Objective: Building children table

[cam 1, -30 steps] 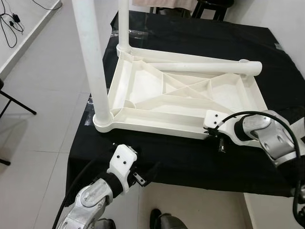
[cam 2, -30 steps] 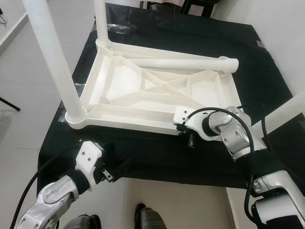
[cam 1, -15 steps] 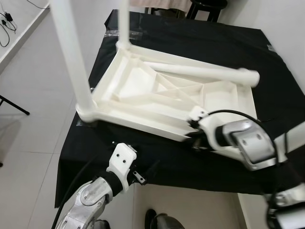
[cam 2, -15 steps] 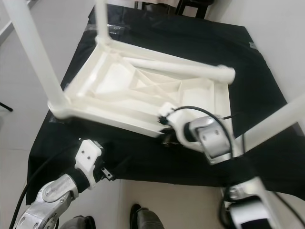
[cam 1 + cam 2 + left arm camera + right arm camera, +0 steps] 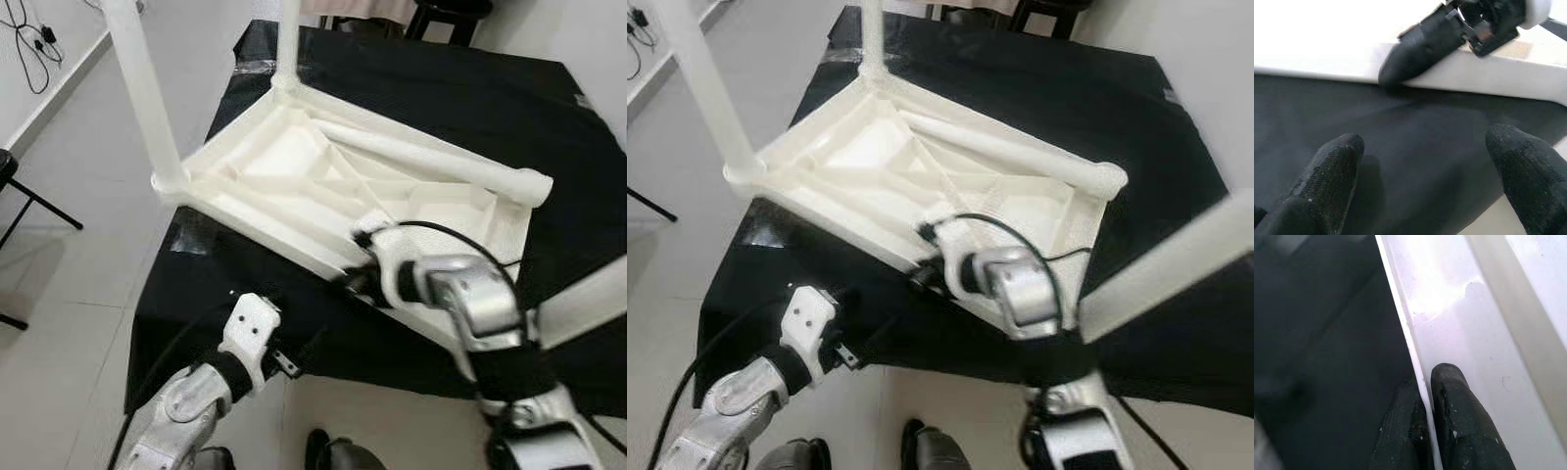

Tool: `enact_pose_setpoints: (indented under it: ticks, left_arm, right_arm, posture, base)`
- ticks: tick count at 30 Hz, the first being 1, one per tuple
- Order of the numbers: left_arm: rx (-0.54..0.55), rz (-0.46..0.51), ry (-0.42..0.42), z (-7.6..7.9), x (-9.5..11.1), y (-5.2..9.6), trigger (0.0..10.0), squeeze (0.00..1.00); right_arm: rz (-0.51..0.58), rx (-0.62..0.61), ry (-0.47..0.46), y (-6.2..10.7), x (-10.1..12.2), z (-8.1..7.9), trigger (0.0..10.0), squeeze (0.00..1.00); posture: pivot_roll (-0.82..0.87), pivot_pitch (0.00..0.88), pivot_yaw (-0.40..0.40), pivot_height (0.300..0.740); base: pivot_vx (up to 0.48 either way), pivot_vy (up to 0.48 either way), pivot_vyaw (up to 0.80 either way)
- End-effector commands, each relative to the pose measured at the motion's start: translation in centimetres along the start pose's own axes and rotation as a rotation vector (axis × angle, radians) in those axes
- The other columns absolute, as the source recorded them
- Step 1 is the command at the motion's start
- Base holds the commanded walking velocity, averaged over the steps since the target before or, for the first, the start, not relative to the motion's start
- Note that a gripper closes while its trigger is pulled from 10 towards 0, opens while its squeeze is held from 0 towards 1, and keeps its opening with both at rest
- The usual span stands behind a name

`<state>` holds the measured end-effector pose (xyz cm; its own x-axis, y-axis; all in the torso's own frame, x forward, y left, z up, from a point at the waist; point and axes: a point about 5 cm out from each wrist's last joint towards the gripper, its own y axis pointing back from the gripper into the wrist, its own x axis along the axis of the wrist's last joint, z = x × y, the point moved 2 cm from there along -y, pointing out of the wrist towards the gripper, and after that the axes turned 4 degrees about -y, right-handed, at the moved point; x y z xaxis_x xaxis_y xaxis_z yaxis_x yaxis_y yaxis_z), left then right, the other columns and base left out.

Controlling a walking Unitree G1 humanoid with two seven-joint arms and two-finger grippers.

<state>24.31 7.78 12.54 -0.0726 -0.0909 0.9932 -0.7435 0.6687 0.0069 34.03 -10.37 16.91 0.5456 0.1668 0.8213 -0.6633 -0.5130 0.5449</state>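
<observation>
Pinching the near rim of the upturned tabletop (image 5: 294, 176), with right gripper (image 5: 1427, 423) fingers pressed together either side of the thin white edge, one finger under against the black cloth (image 5: 460, 108), the other on the inner face. Judged as a hold to steady or turn the frame so an open corner comes within reach. Lying underside up on the cloth, ribs showing, tabletop skewed with one corner toward 9 o'clock. Standing upright already in sockets at 9 and 12 o'clock, two legs (image 5: 147, 98); resting loose across the ribs from centre toward 3 o'clock, a third leg (image 5: 431, 162), probably parked there for fitting. Hovering low at 7 o'clock just off the cloth's near edge, left gripper (image 5: 1425, 166), fingers spread wide, holding nothing, likely waiting to help.
</observation>
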Motion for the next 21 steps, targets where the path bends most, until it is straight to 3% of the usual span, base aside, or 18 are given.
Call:
enact_pose_setpoints:
  ticks: [1,13,17,21]
  left_arm:
    - [-0.002,-0.012,0.004,0.2,-0.4,0.1,10.0,0.0]
    - [-0.001,-0.012,0.002,0.3,-0.4,0.1,10.0,0.0]
    - [0.001,-0.012,0.001,0.2,-0.4,0.1,10.0,0.0]
    - [-0.001,-0.012,0.001,0.2,-0.4,0.2,10.0,0.0]
  right_arm:
    - [0.038,-0.179,-0.14,0.5,-1.1,3.0,0.0,0.0]
    - [0.143,-0.374,-0.203,0.3,0.3,3.7,0.0,0.0]
    - [0.135,-0.336,-0.191,0.1,0.3,2.9,0.0,0.0]
    - [0.124,-0.126,-0.11,0.3,0.4,0.8,0.0,0.0]
  posture:
    - [-0.02,0.23,-0.122,0.74]
    - [-0.01,0.231,-0.123,0.74]
    - [-0.01,0.233,-0.123,0.74]
    - [-0.02,0.233,-0.122,0.74]
  base:
    - [0.0,0.0,0.0]
    - [0.0,0.0,0.0]
    - [0.0,0.0,0.0]
    - [0.0,0.0,0.0]
